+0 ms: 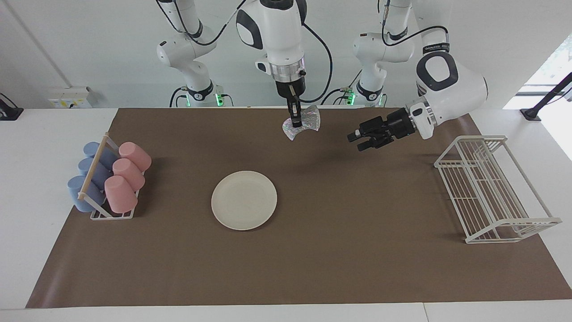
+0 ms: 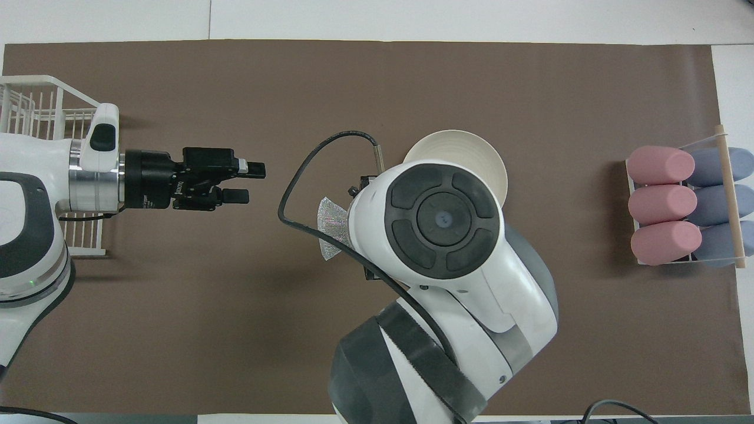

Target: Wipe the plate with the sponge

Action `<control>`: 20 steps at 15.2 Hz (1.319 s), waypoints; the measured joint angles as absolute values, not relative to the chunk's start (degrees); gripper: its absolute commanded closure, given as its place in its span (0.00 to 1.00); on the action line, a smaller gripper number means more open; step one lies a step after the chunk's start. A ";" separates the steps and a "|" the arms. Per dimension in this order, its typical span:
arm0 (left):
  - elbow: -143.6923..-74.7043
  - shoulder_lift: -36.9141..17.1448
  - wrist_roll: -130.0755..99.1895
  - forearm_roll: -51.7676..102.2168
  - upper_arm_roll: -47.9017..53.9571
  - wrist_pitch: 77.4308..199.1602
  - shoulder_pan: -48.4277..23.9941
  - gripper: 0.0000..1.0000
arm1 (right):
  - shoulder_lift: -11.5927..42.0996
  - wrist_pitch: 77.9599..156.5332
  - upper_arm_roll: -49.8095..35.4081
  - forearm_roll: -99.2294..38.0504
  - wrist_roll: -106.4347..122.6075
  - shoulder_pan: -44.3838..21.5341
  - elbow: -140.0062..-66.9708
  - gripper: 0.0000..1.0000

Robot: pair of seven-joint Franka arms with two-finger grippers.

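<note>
Hanging high over the brown mat [image 1: 313, 268], the right claw [image 1: 295, 121] is clenched on the sponge [image 1: 304, 123], which dangles in the air well clear of the plate [image 1: 244, 200]. The plate lies bare and flat on the mat near the middle of the table [image 1: 53, 134]. The left claw [image 1: 361, 139] hovers over the mat, pointing sideways toward the sponge with its fingers spread and nothing between them. A cup rack [image 1: 109, 179] stands at the right arm's end of the table, a white wire rack [image 1: 496, 190] at the left arm's end. From overhead, the right arm's big wrist covers part of the plate [image 2: 465, 153], and only a silvery edge of the sponge [image 2: 331, 227] peeks out beside it. The left claw [image 2: 252, 182] shows released there too, one finger [image 2: 250, 169] clearly apart from the other, reaching out from beside the wire rack [image 2: 41, 106].
</note>
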State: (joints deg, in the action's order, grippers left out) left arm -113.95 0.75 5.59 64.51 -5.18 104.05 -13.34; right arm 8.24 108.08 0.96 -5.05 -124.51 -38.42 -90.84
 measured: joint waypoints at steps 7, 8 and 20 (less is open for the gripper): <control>-112.54 -0.24 4.92 66.95 -4.42 97.52 -15.67 0.00 | 8.24 108.08 1.06 -5.04 -124.51 -38.41 -90.84 1.00; -112.68 -0.29 4.56 67.68 -4.41 97.94 -16.66 0.00 | 8.24 108.08 1.06 -5.04 -124.51 -38.42 -90.84 1.00; -112.86 -0.61 -0.69 68.94 -4.52 102.05 -21.62 1.00 | 8.29 108.08 1.05 -5.04 -124.44 -38.42 -90.84 1.00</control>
State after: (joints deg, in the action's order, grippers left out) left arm -112.86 -0.61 -0.69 68.94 -4.52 102.05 -21.62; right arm 8.29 108.08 1.05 -5.04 -124.44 -38.42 -90.84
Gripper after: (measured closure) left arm 0.952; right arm 0.894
